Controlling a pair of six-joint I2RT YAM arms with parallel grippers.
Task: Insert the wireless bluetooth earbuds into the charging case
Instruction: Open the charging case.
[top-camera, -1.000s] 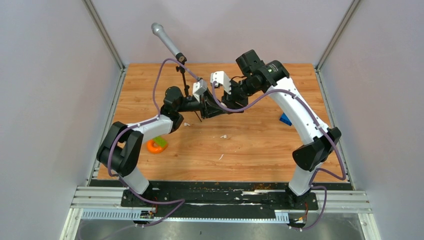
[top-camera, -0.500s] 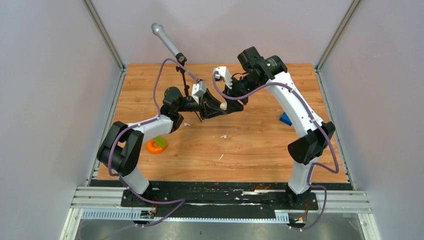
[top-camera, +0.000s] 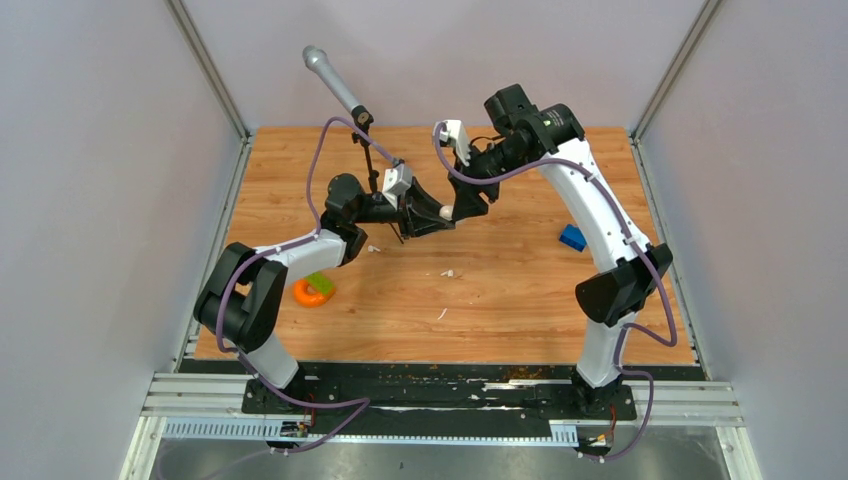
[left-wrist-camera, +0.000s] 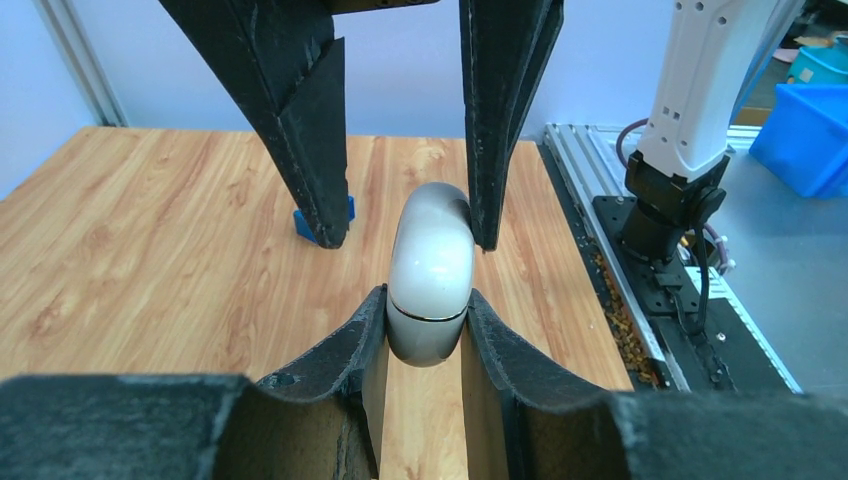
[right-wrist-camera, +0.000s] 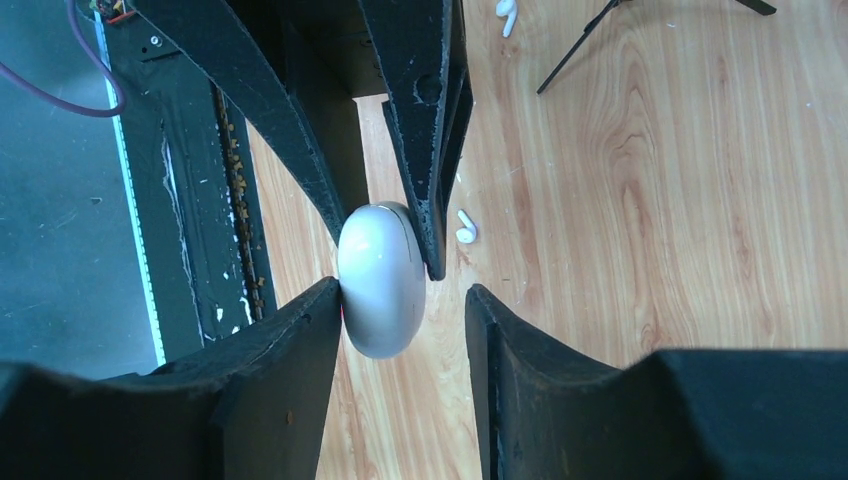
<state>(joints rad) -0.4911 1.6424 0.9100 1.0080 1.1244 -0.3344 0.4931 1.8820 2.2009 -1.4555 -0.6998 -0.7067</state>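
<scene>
Right wrist, not left, shows earbuds (right-wrist-camera: 465, 228); left gripper (left-wrist-camera: 425, 300) clamps case (left-wrist-camera: 431, 250), right gripper (right-wrist-camera: 405, 292) spread.

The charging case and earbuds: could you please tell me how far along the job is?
Done: the charging case is off the table, clamped in the left gripper. In hand: the open right gripper straddles the case, whose lid looks shut. Left: open the lid, then fetch both earbuds, which lie on the table, and seat them inside.
</scene>
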